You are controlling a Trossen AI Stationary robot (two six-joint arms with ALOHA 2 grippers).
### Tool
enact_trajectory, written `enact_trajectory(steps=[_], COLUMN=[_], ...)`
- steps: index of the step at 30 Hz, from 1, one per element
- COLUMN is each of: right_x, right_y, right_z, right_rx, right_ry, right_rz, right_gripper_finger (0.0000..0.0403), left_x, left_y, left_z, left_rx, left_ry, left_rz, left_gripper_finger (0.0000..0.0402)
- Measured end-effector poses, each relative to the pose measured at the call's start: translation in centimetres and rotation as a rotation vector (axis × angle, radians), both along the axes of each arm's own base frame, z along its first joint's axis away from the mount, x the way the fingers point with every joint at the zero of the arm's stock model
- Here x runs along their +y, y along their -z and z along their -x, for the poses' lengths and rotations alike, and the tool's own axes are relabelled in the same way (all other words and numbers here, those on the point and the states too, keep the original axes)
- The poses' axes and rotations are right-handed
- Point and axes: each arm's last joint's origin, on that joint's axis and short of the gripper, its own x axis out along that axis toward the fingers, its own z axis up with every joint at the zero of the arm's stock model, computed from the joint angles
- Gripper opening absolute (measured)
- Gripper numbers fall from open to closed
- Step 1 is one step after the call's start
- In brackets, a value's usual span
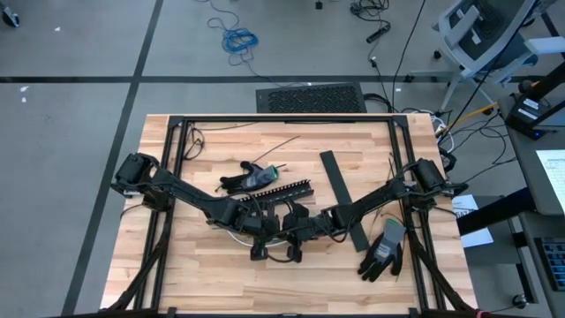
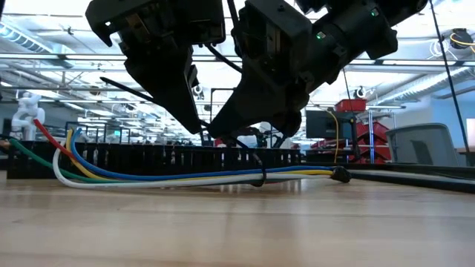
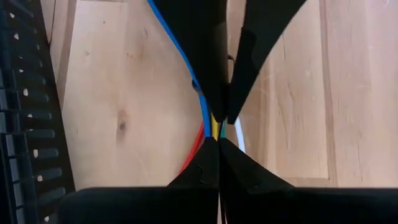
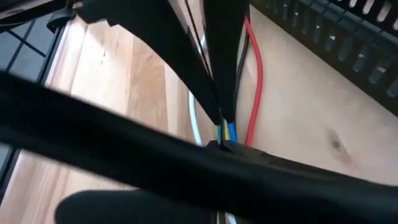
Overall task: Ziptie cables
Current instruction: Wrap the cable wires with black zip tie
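Cables: on the desk, just in front of the black slotted duct, long axis parallel to it.
Left pincer: closed on the thin black zip tie, above the cables.
Right pincer: closed on the same zip tie, just beside the left.

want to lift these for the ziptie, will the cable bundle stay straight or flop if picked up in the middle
Likely floppy: the cables are thin, lie loosely along the table, and their ends already curl and splay apart. They look light, so the left gripper should lift them easily. Separate strands may slide out of line unless pinched together.
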Motion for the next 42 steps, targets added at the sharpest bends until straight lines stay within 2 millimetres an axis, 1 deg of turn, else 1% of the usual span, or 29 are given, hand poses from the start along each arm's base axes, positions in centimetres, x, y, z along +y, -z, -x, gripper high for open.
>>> enact_trajectory(steps=[3, 5, 12, 21, 34, 37, 42], right_x=[0.0, 0.1, 0.8, 0.9, 1.0, 1.0, 0.9], right_y=[0.0, 0.0, -0.4, -0.2, -0.2, -0.3, -0.2], right_z=[0.1, 0.1, 0.3, 0.4, 0.4, 0.3, 0.3], right_rx=[0.010, 0.014, 0.006, 0.019, 0.015, 0.007, 0.008], right_ry=[0.011, 0.012, 0.014, 0.020, 0.022, 0.023, 0.026], right_rz=[-0.016, -0.028, -0.049, -0.052, -0.071, -0.072, -0.072], right_gripper_finger=[0.0002, 0.0001, 0.0000, 0.0000, 0.0000, 0.0000, 0.0000], left_x=[0.0, 0.1, 0.8, 1.7, 3.4, 3.6, 3.8], left_y=[-0.1, -0.5, -3.4, -5.5, -10.3, -10.7, -10.5], left_z=[0.0, 0.0, 0.8, 1.8, 4.4, 4.6, 4.8], left_rx=[-0.002, -0.012, -0.105, -0.166, -0.327, -0.341, -0.315], left_ry=[-0.004, -0.015, -0.061, -0.122, -0.214, -0.224, -0.227], left_rz=[-0.005, -0.020, -0.033, -0.087, -0.115, -0.115, -0.136], left_gripper_finger=[0.0000, 0.0000, 0.0000, 0.0000, 0.0000, 0.0000, 0.0000])
